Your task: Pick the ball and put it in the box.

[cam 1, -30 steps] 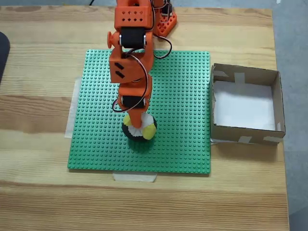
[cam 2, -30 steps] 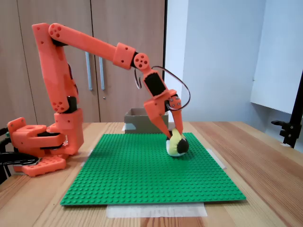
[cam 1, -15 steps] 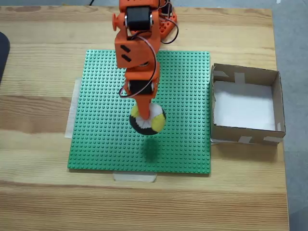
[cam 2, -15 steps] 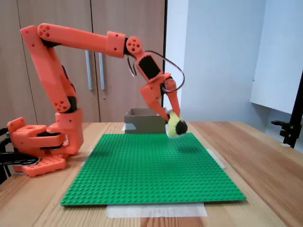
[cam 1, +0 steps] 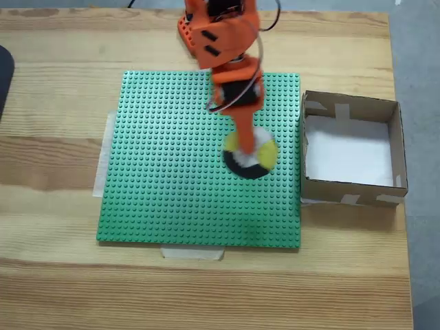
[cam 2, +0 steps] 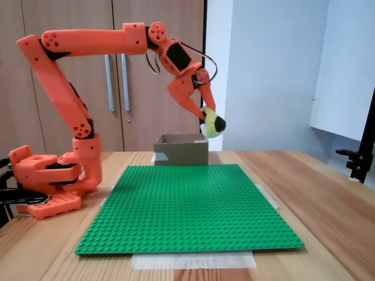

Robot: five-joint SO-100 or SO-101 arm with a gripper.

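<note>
In a fixed view the orange arm [cam 1: 227,51] leaves the top edge, its fingers [cam 1: 246,137] covering part of the ball [cam 1: 256,159].

Table [cam 2: 328,193]: pale wood planks, visible grain, knots | Cabinet [cam 2: 117,70]: brown wooden doors behind the table, two vertical metal handles [cam 2: 109,88] | Wall [cam 2: 269,70]: plain white, right of the cabinet, evenly lit | Floor [cam 1: 416,62]: grey, past the table edge | Black stand [cam 2: 363,146]: at far right edge.
</note>
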